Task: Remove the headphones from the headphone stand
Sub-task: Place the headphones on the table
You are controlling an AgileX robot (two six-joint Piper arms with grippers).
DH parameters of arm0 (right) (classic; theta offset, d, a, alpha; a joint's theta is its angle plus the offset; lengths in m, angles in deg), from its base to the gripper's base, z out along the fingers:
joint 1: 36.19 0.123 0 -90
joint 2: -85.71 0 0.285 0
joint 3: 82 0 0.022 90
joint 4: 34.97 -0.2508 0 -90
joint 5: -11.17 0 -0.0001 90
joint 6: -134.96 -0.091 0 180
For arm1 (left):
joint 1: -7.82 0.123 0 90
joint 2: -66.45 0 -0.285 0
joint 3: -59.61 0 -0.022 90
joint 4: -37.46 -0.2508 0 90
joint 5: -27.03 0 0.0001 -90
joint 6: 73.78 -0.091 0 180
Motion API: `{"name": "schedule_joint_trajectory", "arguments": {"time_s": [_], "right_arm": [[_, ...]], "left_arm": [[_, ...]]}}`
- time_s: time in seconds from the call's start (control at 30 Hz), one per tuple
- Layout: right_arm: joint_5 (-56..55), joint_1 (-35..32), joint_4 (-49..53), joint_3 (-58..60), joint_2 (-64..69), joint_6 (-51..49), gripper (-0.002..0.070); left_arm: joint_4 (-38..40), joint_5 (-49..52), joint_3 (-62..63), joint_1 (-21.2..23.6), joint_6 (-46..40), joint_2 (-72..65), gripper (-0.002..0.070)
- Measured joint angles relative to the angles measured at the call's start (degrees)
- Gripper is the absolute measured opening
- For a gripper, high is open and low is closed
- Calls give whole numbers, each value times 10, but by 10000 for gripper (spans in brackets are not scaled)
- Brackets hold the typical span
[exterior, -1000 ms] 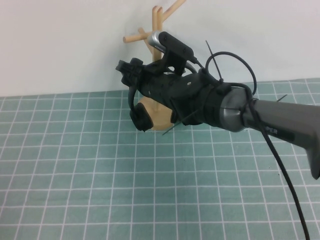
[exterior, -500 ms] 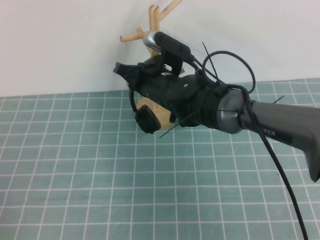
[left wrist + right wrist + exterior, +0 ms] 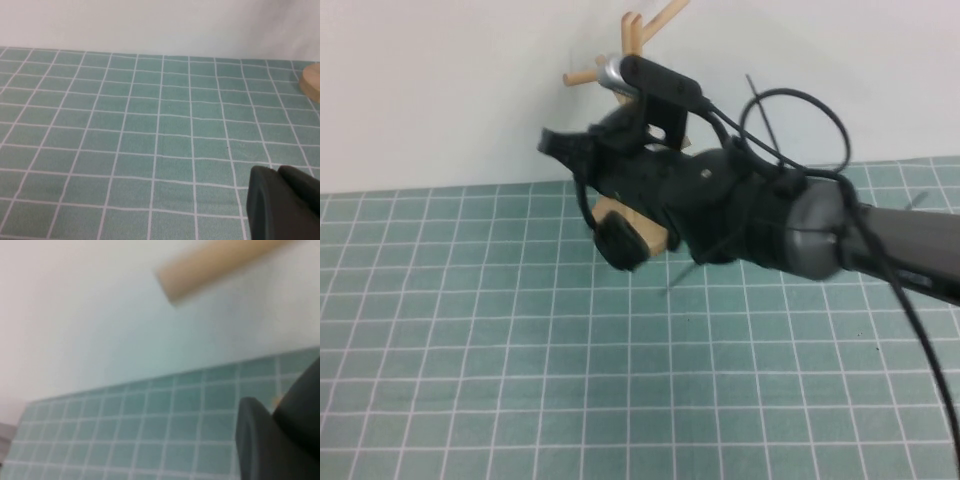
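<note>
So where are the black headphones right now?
In the high view the black over-ear headphones hang left of centre at the back of the table, beside the light wooden tree-shaped stand, under the right gripper.

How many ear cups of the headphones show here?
1: an ear cup hangs below the right tool, before the stand's base. The other may be hidden behind that arm. Left tool hovers over the mat.
</note>
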Motion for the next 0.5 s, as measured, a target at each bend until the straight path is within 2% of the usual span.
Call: {"name": "schedule_joint_trajectory", "arguments": {"time_s": [0.1, 0.13, 0.17, 0.27, 0.3, 0.5], "right_arm": [[3, 17, 19, 42, -52, 4, -2], [15, 8, -14, 44, 19, -9, 57], [18, 27, 38, 60, -87, 13, -2], [60, 38, 49, 84, -142, 9, -2], [49, 34, 23, 91, -78, -1, 56], [165, 35, 67, 144, -148, -62, 56]], "left_arm": [[0, 0, 0, 0, 0, 0, -4], [0, 0, 0, 0, 0, 0, -4], [0, 0, 0, 0, 0, 0, -4], [0, 0, 0, 0, 0, 0, -4], [0, 0, 0, 0, 0, 0, -4], [0, 0, 0, 0, 0, 0, -4]]}}
